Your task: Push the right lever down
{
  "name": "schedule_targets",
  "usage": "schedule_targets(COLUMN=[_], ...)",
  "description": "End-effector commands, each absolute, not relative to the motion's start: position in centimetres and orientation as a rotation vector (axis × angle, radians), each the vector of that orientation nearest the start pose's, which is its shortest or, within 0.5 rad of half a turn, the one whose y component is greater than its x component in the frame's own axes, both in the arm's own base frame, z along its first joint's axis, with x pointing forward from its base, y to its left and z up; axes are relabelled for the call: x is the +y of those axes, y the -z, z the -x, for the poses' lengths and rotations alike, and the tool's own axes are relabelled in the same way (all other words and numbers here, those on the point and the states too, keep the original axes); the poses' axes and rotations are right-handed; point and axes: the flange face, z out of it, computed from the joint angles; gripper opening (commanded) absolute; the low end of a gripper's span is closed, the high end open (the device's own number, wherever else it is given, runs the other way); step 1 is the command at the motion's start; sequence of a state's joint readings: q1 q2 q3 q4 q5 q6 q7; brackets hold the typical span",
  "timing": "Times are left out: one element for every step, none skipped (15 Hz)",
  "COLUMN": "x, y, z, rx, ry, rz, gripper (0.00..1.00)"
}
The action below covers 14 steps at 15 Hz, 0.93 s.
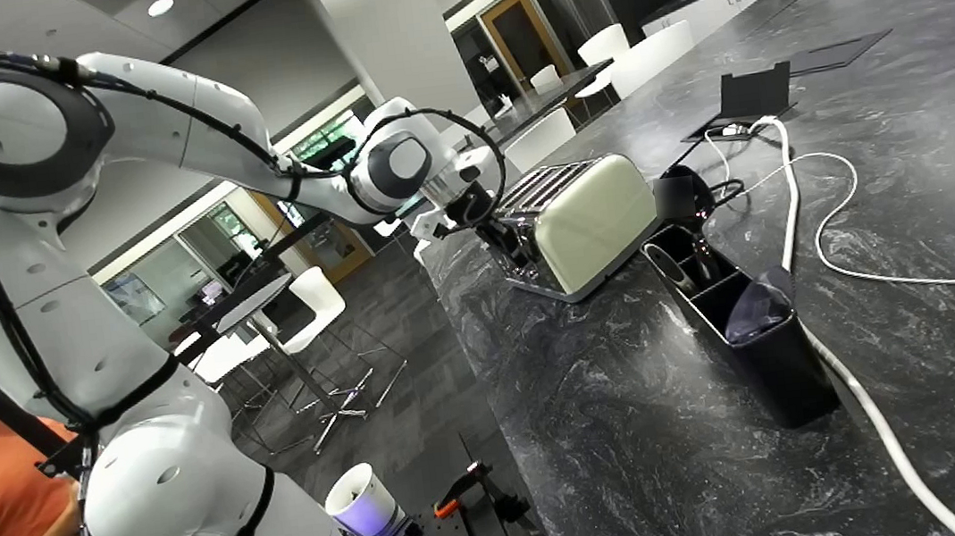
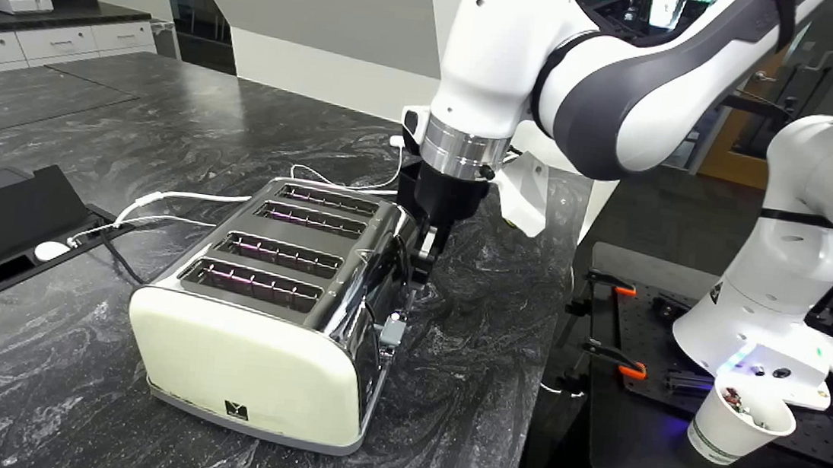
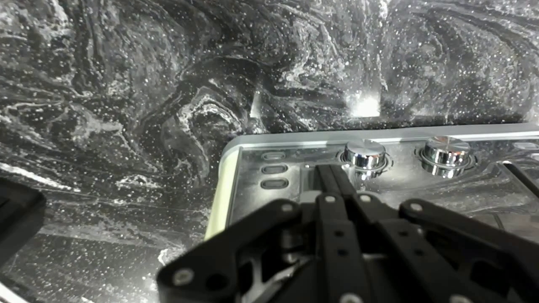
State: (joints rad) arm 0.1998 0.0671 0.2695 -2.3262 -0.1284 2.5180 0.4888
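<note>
A four-slot cream and chrome toaster [image 1: 602, 218] stands on the dark counter; it also shows in an exterior view [image 2: 251, 367]. Its left lever [image 2: 392, 331] is a grey block low on the chrome face. My gripper [image 2: 420, 273] is at the far end of that face, pointing down. In the wrist view my gripper [image 3: 330, 168] is shut, its fingertips together and empty. The fingertips lie over the right lever [image 3: 310, 196], covering much of it; whether they touch it I cannot tell. My gripper [image 1: 521, 258] partly hides the face in an exterior view.
Two round chrome knobs [image 3: 364, 155] and several small buttons [image 3: 274, 169] sit near the lever. A black organizer [image 1: 782, 377] stands beside the toaster. White cables [image 1: 862, 404] and a pop-up outlet [image 2: 5, 225] lie on the counter [image 2: 477, 393].
</note>
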Motion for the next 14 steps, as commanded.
schedule_targets(x=[23.5,23.5,23.5,23.5,23.5,23.5,23.5,23.4,23.4,23.3,23.3,23.2,23.2,23.1], y=[-30.7,-30.4,-30.2,-30.0,-30.0,-29.9,-29.8,-29.5,-29.4,-29.1,-28.9,-28.6,-28.4,-28.1], z=[-47.9,-47.9,-47.9,-47.9,-47.9,-47.8,-47.8,-47.7,-47.6,-47.5,-47.5,-47.4,-47.3,-47.3], rx=[-0.185,-0.201,-0.215,-0.23,-0.237,-0.243,-0.244,-0.245,-0.251,-0.253,-0.251,-0.253,-0.253,-0.254], ry=[0.274,0.276,0.279,0.288,0.298,0.31,0.316,0.322,0.324,0.332,0.341,0.348,0.357,0.364], rz=[3.137,3.141,3.143,3.146,3.146,3.145,3.145,3.142,3.14,3.135,3.13,3.125,3.121,3.117], gripper=[0.0,0.0,0.0,0.0,0.0,0.0,0.0,0.0,0.0,0.0,0.0,0.0,0.0,0.0])
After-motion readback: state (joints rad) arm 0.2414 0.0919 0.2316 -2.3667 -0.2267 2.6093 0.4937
